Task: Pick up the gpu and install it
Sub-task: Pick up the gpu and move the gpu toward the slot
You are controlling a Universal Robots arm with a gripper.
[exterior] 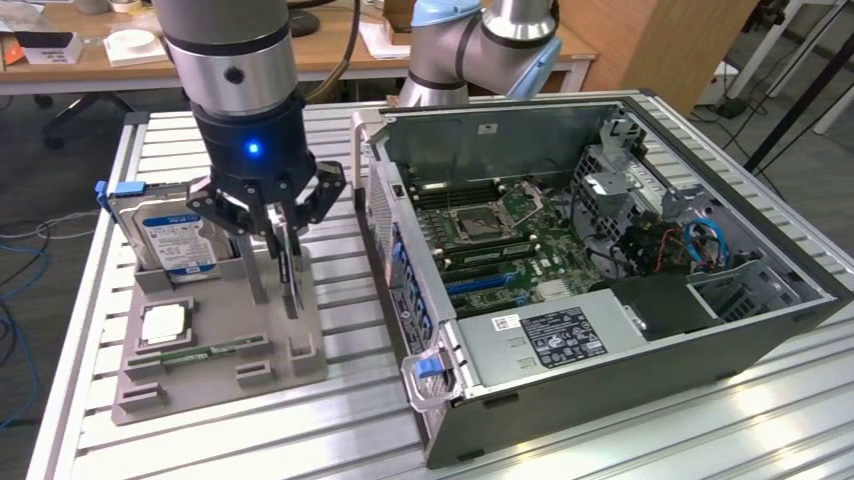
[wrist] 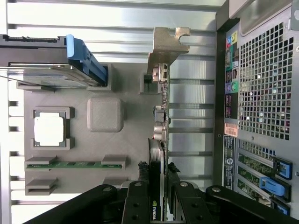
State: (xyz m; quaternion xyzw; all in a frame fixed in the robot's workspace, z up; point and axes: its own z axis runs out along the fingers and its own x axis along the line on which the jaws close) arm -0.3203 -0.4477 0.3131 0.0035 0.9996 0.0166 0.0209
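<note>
The grey plastic holder tray (exterior: 194, 385) is carrying a silver, blue-labelled hard drive (exterior: 167, 235), a square silver processor (exterior: 163, 322) and a narrow green memory stick (exterior: 200, 353), and the gpu (exterior: 288, 280) is hanging on edge above the tray. The black gripper (exterior: 276, 228) is clamping its jaws on this thin black-and-green card's upper edge. The card is probably light, stiff and fragile. Rightward, the open black computer case (exterior: 627, 400) is showing its motherboard (exterior: 487, 250).

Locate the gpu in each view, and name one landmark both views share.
Exterior view: the gpu hangs on edge above the grey holder, gripped by the end effector, on the exterior view's left of the computer case.
Wrist view: the gpu edge-on, running from the end effector out to its silver bracket.
Shared landmark: the blue-tabbed hard drive.
</note>
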